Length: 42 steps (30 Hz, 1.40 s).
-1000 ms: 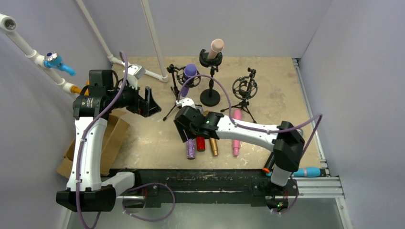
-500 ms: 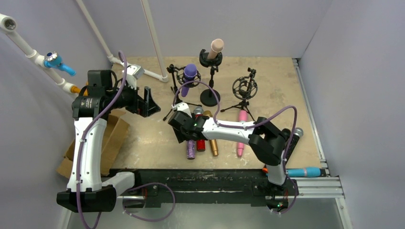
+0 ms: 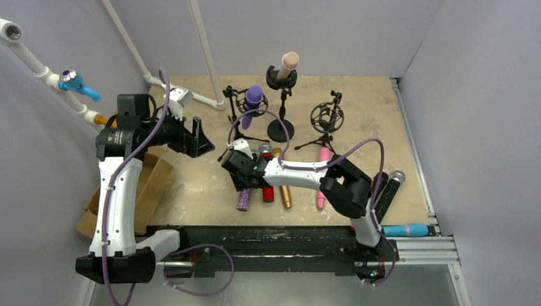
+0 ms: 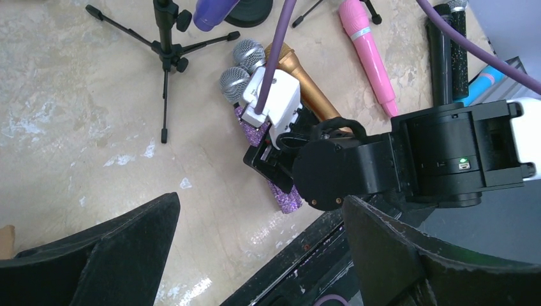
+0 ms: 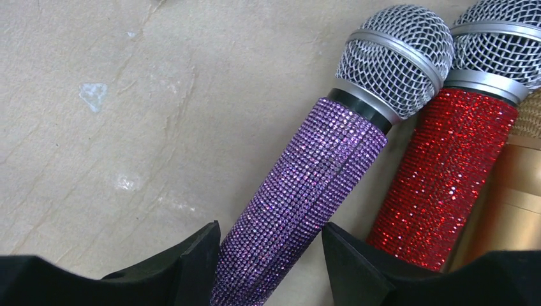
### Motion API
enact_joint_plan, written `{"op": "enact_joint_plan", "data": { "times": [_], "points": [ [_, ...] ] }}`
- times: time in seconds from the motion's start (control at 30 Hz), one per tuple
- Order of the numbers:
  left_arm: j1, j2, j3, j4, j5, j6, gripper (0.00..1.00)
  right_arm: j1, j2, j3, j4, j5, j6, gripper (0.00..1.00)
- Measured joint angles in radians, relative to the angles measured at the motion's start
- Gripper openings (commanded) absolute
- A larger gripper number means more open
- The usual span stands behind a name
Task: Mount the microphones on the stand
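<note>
Tabletop [image 3: 191, 185] | glittery purple microphone [image 5: 306, 172] flat, head rearward | right gripper [image 5: 269, 231] closing around it | left gripper [image 4: 259, 201] agape, empty

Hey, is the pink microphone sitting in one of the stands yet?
No, the pink microphone lies flat on the table, near the empty tripod stand.
</note>
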<state>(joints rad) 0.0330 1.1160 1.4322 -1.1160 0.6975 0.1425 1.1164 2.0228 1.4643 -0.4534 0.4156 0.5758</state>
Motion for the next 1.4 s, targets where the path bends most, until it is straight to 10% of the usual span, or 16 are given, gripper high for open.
{"op": "enact_joint_plan", "data": {
  "times": [0.33,0.53,0.9,1.4],
  "points": [
    [0.0,-0.014,0.011,-0.009,0.006,0.0,1.0,0.0,0.018,0.019,0.045,-0.048,0.01,0.24],
    [0.0,-0.033,0.021,-0.017,0.006,0.001,1.0,0.0,0.018,0.02,0.051,-0.081,0.006,0.49],
    [0.0,-0.038,0.032,-0.027,0.01,0.001,1.0,-0.001,0.043,0.045,0.054,-0.105,-0.004,0.25],
    [0.0,-0.071,0.059,-0.031,0.01,0.0,1.0,0.0,0.111,0.125,0.036,-0.119,-0.037,0.6]
  ]
}}
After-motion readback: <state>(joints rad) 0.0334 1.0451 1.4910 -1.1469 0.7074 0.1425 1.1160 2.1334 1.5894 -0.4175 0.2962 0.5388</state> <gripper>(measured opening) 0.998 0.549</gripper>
